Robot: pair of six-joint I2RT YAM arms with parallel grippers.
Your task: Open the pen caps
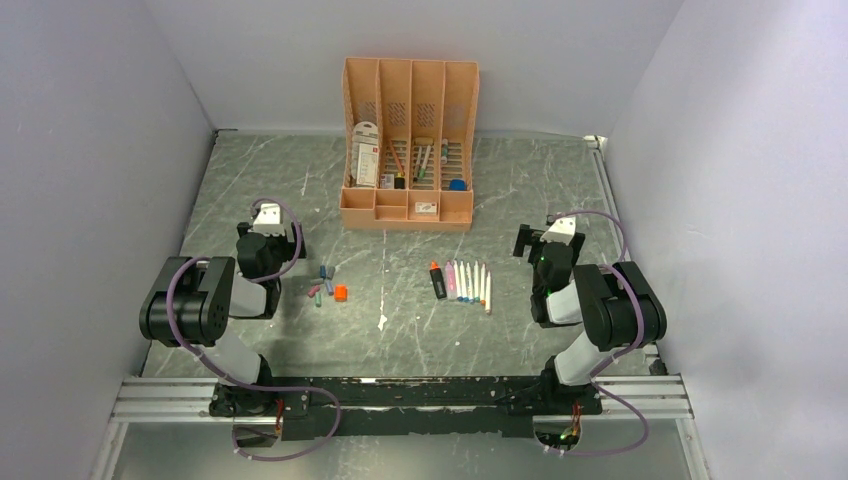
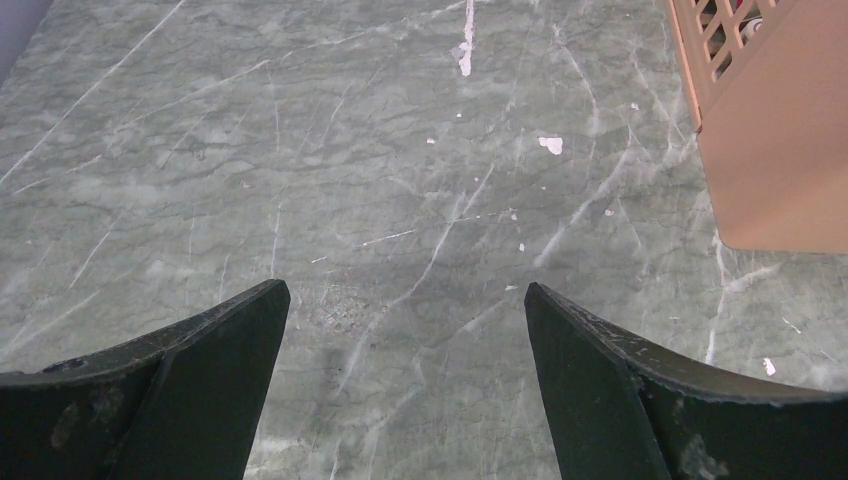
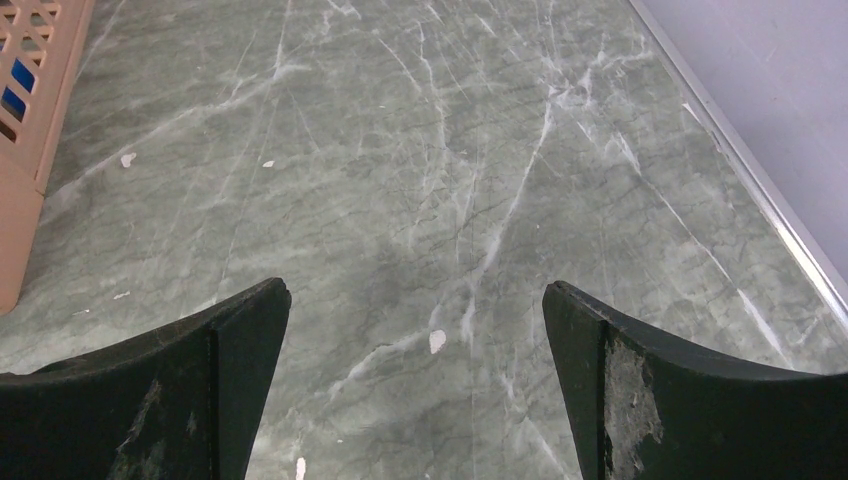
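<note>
The left pincer [image 2: 405, 300] is wide open and holds nothing. Its two black fingers [image 2: 190, 390] hang over the bare green counter [image 2: 380, 150]. The right pincer [image 3: 415, 295] is wide open too, with nothing in it, and only counter shows under it.

From above, the little pen caps [image 1: 328, 285] lie loose on the counter just beside the left arm [image 1: 200, 300]. There are small blue, pink and green ones in a bunch. A fatter orange cap [image 1: 341, 293] sits right next to them.

More to the right, near the right arm [image 1: 600, 305], thin white pens [image 1: 468, 282] lie side by side in a row. A black pen with an orange end [image 1: 438, 281] lies at the left end of the row.

Behind them all, a peach box with slots [image 1: 408, 212] stands at the back of the counter. It has pens and other small things in it. One side of the box shows at the edge of each wrist view.
</note>
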